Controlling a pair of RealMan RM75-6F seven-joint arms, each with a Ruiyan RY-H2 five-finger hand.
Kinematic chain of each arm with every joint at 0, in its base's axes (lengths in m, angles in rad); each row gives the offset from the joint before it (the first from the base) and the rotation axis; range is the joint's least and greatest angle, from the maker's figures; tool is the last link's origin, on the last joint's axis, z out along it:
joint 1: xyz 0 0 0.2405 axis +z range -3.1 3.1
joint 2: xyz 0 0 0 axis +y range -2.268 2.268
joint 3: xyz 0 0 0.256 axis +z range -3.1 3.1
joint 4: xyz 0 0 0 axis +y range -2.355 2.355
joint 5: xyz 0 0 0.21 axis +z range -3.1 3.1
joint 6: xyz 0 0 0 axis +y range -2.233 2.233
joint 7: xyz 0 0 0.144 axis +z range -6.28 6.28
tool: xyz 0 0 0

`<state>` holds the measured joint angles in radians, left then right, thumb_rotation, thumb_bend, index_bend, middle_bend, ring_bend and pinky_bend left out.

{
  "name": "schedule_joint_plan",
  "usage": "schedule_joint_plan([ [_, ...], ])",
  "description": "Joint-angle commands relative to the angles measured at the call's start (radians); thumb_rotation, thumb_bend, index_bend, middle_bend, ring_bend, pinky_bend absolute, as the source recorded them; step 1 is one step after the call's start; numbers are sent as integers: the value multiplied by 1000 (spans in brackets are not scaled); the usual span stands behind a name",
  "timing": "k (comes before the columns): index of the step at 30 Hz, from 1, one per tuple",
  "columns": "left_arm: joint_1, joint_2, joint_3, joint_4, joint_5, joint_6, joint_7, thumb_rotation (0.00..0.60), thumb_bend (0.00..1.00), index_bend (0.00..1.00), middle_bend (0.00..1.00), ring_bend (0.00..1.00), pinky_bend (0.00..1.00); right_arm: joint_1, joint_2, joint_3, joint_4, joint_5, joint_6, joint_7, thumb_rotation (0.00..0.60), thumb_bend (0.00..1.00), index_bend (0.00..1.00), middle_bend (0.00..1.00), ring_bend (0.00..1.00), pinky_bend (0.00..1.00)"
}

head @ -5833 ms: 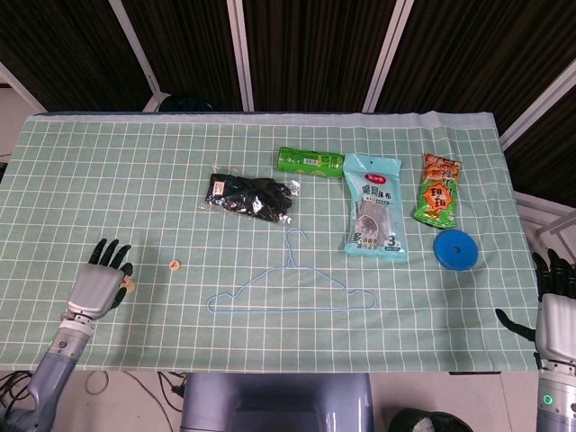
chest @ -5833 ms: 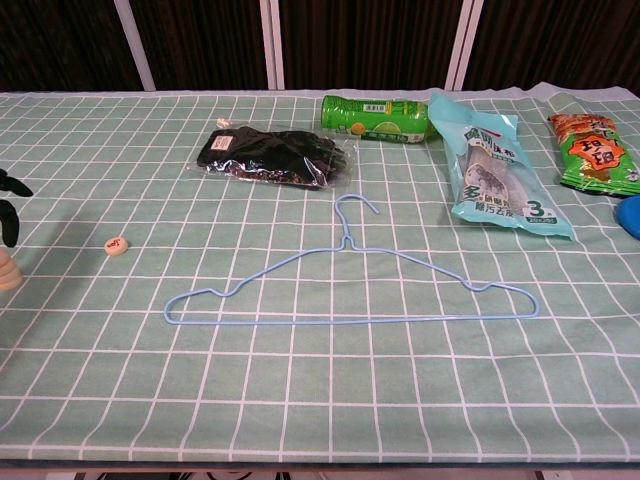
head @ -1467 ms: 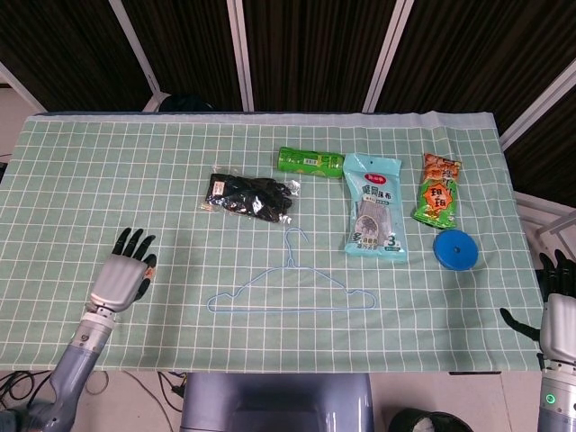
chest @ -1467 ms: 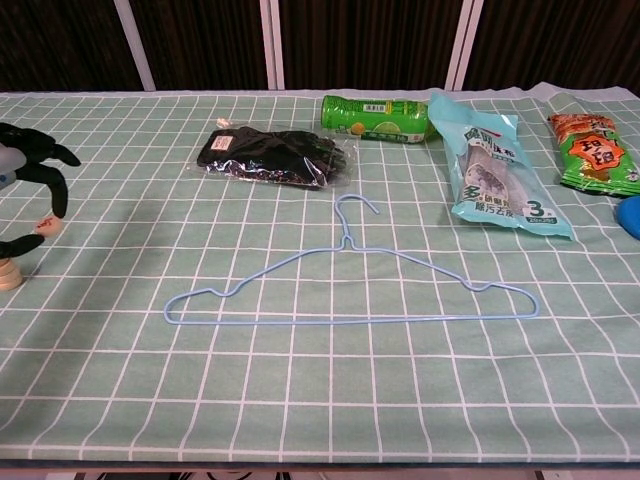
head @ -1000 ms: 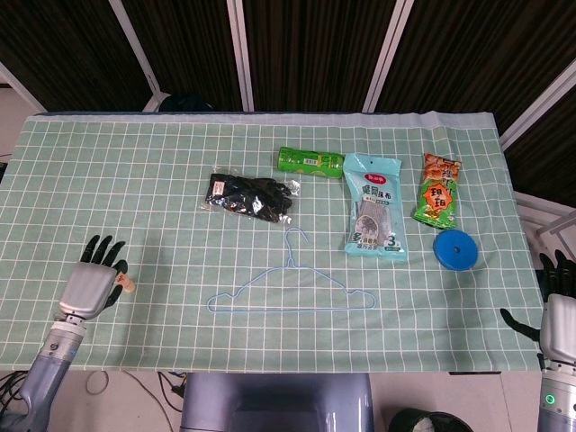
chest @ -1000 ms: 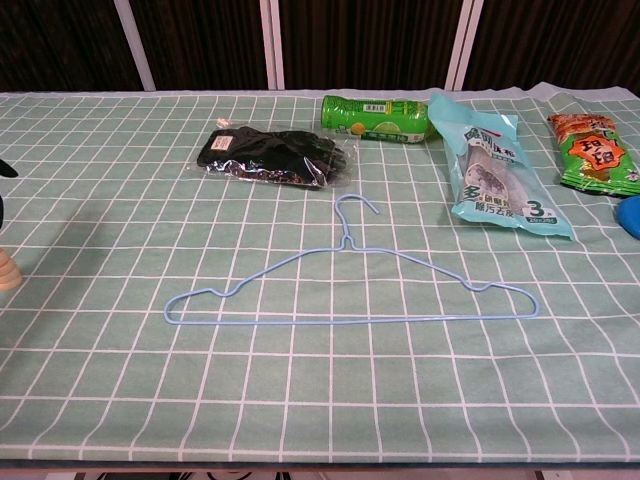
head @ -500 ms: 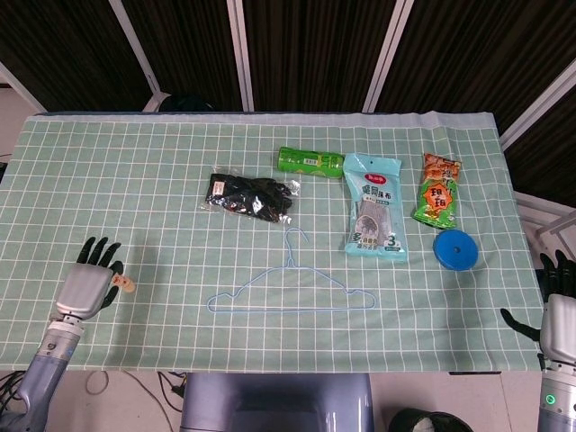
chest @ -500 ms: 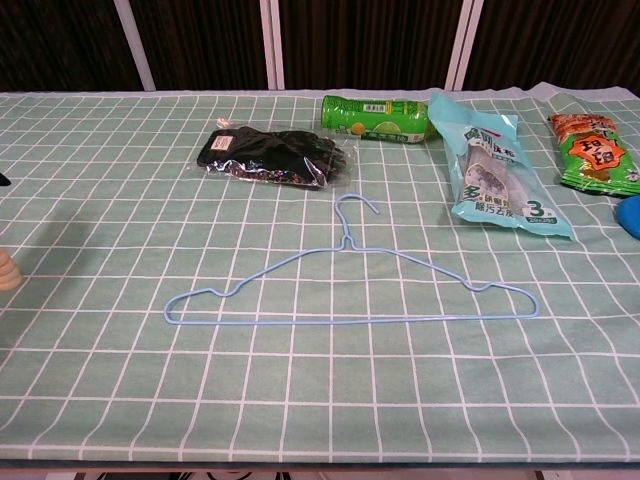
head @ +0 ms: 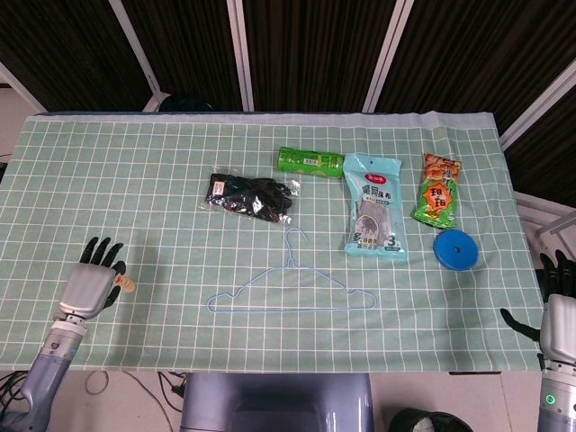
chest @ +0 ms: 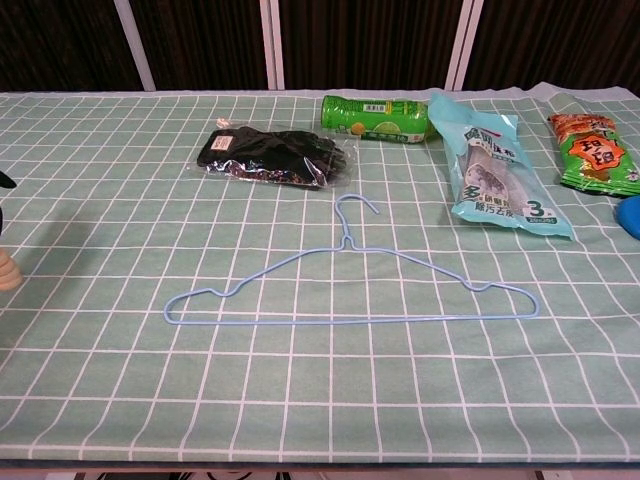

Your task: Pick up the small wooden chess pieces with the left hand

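Note:
A small stack of pale wooden chess pieces (head: 127,286) stands on the green checked cloth at the near left, and shows at the left border of the chest view as chess pieces (chest: 8,270). My left hand (head: 87,286) lies just left of the stack with its dark fingers spread and pointing away from me. The thumb side is close to the stack, and whether it touches is too small to tell. In the chest view only a dark fingertip (chest: 4,181) shows above the stack. My right hand (head: 558,310) hangs off the table's right front corner, fingers apart and holding nothing.
A blue wire hanger (head: 290,292) lies in the middle front. Behind it are a black glove pack (head: 249,195), a green can on its side (head: 310,162), a teal pouch (head: 374,219), an orange snack bag (head: 438,190) and a blue disc (head: 455,249).
The loose piece that lay right of my left hand 5.8 s ago is gone from there. The hand reached right 1.5 s ago, then drew back left beside the stack. It has barely moved since.

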<state>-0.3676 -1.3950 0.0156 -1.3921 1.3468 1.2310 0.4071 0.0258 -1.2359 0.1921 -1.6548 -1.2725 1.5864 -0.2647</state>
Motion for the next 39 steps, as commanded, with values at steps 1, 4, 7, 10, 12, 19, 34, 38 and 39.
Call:
schedule_joint_plan([
  [1,2,-1,-1,1,-1,-2,1,600,343,475,128,0,49,0,0,0,0,0,0,0,600,205,98,25,55,0],
  [4,2,-1,-4,-1,1,-4,2,600,343,468,128,0,49,0,-1,0,0,0,0,0,600,205,98,25,55,0],
  [7,3,0,-7,-5,4,-3,4,600,344,453,128,0,49,1,-1,0,0,0,0,-1,600,205,98,25,55,0],
  [10,4,2,-8,-8,5,-3,7,600,343,441,127,0,49,1,-1,-1,0,-2,0,-2,600,205,98,25,55,0],
  [12,4,2,-10,-9,5,-5,10,600,344,432,127,0,49,0,-1,-1,0,-1,0,-2,600,205,98,25,55,0],
  [19,7,1,-12,-11,6,-10,16,600,343,410,126,0,49,0,0,0,0,0,-1,-2,600,204,98,25,55,0],
  [34,11,8,-24,-25,18,-1,14,600,343,357,122,0,49,1,-1,0,-1,0,-2,-1,600,205,98,25,55,0],
  [38,20,34,-24,-67,48,33,0,600,340,268,114,0,49,2,-1,0,1,-1,-2,-3,600,205,98,25,55,0],
  [39,22,41,-23,-77,54,40,-4,600,339,237,109,0,49,2,-2,-1,1,-1,-2,-3,600,205,98,25,55,0],
])
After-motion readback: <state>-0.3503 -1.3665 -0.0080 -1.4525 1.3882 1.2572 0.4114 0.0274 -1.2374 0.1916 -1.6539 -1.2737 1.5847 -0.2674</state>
